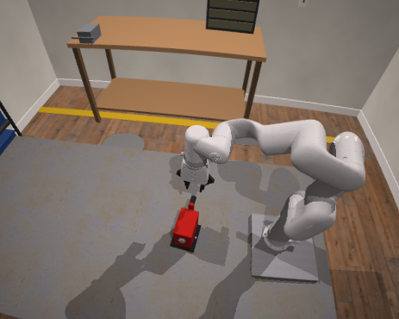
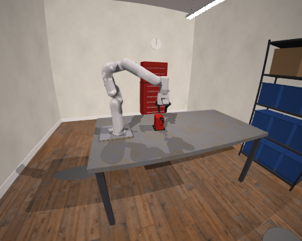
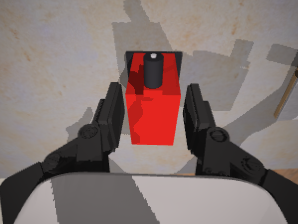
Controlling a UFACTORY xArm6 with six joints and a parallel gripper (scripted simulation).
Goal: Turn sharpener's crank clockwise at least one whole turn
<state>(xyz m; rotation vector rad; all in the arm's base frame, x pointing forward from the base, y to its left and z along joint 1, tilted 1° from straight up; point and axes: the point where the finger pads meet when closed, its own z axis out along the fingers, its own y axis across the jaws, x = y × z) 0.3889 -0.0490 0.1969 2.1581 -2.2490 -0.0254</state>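
The red pencil sharpener (image 1: 186,226) stands on its black base on the grey table; it also shows in the exterior view (image 2: 158,122). Its dark knob (image 1: 192,200) is at the top of the crank's circle, on the end that faces the gripper. My gripper (image 1: 196,186) hangs just above and behind that end, pointing down. In the wrist view the gripper (image 3: 153,95) is open and empty. Its two black fingers frame the red sharpener body (image 3: 152,107) from above, with the dark knob (image 3: 152,70) between and beyond the fingertips. The fingers touch nothing.
The arm's base plate (image 1: 284,254) sits on the table to the right of the sharpener. A wooden workbench (image 1: 168,34) stands behind the table, a red tool cabinet (image 2: 153,86) by the far wall, and blue shelving (image 2: 284,111) to one side.
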